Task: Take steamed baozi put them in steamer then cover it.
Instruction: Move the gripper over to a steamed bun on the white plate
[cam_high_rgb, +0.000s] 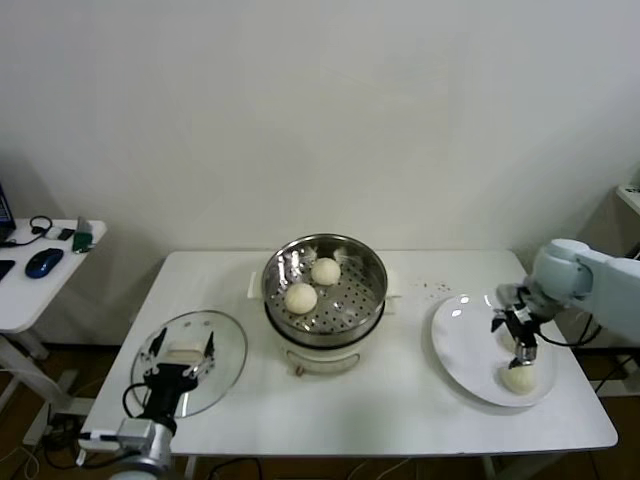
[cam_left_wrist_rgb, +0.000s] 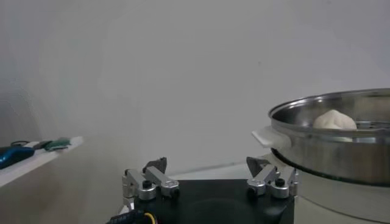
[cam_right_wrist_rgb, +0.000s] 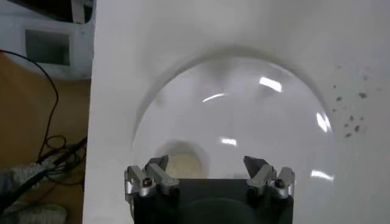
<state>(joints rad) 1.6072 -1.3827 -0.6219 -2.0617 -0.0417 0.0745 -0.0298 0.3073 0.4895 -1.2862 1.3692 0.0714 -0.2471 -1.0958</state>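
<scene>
On the white table sits the steamer, uncovered, with two baozi on its tray; the plate lies to its right and the lid flat to its left. One more baozi rests near the plate's front edge (a fourth I cannot find). The right gripper hangs just above that bun with its jaws spread and nothing in them; the left gripper waits over the lid, likewise released. The risk, I judge: the bun seems off to one side of the jaws in the wrist view, so a straight descent could nudge it off the rim or pinch it lopsidedly and dent the soft dough.
</scene>
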